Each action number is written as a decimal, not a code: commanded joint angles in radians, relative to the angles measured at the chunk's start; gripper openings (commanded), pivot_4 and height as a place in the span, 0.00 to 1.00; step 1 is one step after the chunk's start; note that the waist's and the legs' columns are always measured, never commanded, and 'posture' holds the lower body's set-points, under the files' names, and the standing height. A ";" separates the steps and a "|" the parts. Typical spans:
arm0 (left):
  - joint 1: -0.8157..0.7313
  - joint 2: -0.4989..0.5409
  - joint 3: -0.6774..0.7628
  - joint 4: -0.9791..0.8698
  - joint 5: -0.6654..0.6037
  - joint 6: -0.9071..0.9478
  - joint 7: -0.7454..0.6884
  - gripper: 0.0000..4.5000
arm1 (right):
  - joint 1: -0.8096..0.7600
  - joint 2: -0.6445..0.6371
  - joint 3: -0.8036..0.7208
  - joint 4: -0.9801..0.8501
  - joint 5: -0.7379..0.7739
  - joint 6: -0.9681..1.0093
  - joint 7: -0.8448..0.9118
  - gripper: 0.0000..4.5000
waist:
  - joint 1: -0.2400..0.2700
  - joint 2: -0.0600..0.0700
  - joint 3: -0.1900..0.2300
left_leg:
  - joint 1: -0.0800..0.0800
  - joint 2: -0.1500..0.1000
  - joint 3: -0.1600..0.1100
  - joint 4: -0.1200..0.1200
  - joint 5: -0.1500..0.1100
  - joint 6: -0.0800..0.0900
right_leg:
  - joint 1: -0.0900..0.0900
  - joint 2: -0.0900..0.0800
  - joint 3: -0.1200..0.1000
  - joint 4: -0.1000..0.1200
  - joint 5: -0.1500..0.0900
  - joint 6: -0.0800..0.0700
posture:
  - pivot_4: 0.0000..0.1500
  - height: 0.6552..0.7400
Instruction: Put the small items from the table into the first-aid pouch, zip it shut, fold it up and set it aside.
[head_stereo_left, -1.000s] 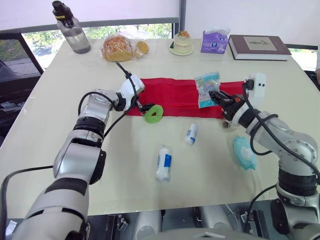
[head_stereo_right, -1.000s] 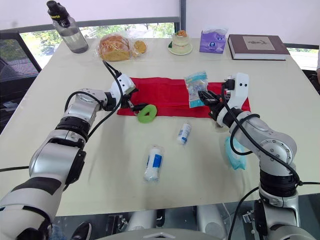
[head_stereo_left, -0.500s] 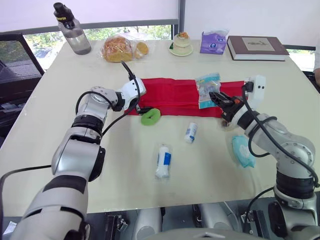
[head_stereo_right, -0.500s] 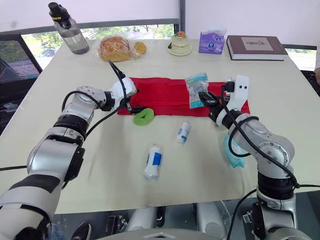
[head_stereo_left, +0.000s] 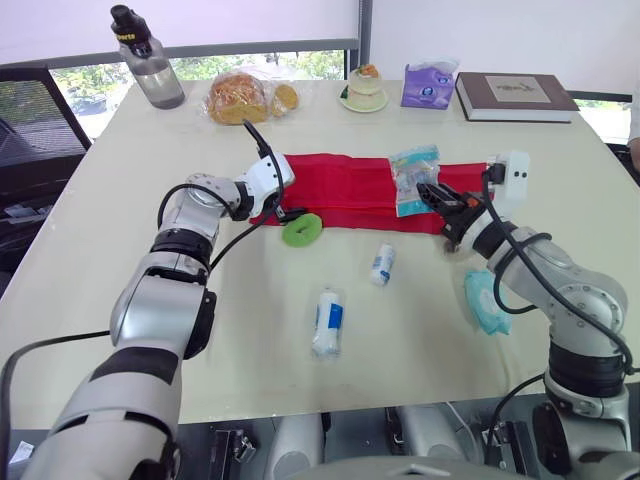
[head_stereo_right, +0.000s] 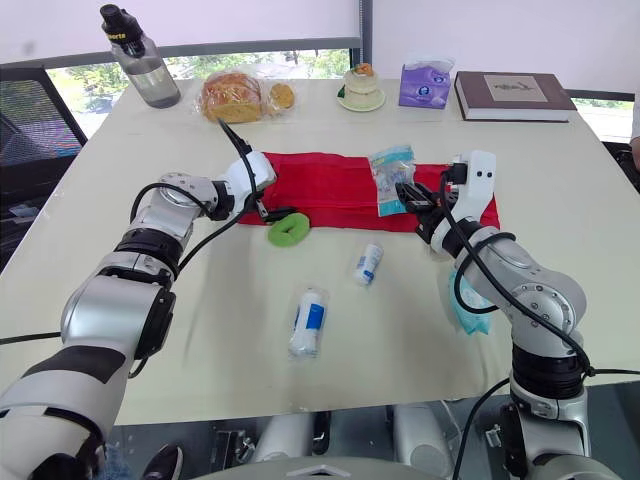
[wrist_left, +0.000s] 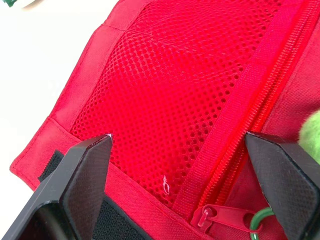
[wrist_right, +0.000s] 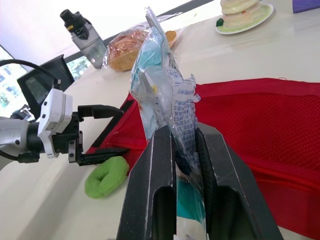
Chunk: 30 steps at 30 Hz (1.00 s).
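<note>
The red fabric first-aid pouch (head_stereo_left: 345, 190) is laid unfolded and flat across the middle of the pale worktop (head_stereo_left: 250, 330), mesh pocket facing up, so that items can be slid in. A clear plastic packet with blue and white contents (wrist_right: 165, 85) is pinched upright by the right end effector (head_stereo_left: 437, 196) and held over the pouch's right part, seemingly for lowering into a pocket. The right arm is bent at the elbow, the forearm reaching inward. The left end effector (head_stereo_left: 290, 212) is spread wide at the pouch's left near edge, close to the red zip slider (wrist_left: 212, 216), probably to steady the fabric; that arm is stretched forward. A green soft ring (head_stereo_left: 301, 229) lies just beside it. A small white bottle (head_stereo_left: 381, 266), a white and blue wrapped roll (head_stereo_left: 327, 324) and a pale blue flat pack (head_stereo_left: 488, 303) are not yet packed, nearer the robot
</note>
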<state>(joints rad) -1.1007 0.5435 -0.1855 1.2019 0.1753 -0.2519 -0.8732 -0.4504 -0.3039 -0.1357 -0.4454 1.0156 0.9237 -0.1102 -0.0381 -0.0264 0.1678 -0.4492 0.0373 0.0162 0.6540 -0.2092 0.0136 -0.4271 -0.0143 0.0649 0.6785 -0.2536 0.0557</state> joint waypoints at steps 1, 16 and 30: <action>-0.031 0.005 0.014 0.005 0.011 -0.014 0.032 0.99 | -0.021 0.007 -0.014 -0.029 -0.005 -0.024 0.015 0.01 | 0.000 0.000 0.000 | 0.000 0.000 0.000 0.000 0.000 0.000 | 0.000 0.000 0.000 0.000 0.000 0.000 | 1.00 1.00; -0.024 -0.016 0.027 0.023 0.008 -0.015 0.009 0.31 | -0.030 0.028 -0.015 -0.025 -0.037 -0.019 0.030 0.01 | 0.000 0.000 0.000 | 0.000 0.000 0.000 0.000 0.000 0.000 | 0.000 0.000 0.000 0.000 0.000 0.000 | 1.00 1.00; 0.021 -0.116 0.072 -0.100 -0.093 0.013 -0.248 0.01 | 0.012 0.070 -0.039 -0.013 0.035 0.050 -0.022 0.01 | 0.005 0.000 0.000 | 0.000 0.000 0.000 0.000 0.000 0.000 | 0.000 -0.001 0.000 0.000 0.000 0.000 | 1.00 1.00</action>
<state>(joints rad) -1.0806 0.4312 -0.1254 1.1554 0.1128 -0.2413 -1.0823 -0.4394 -0.2359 -0.1483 -0.4408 1.0197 0.9648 -0.1217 -0.0327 -0.0264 0.1678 -0.4496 0.0368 0.0163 0.6541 -0.2092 0.0136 -0.4271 -0.0150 0.0647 0.6787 -0.2535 0.0555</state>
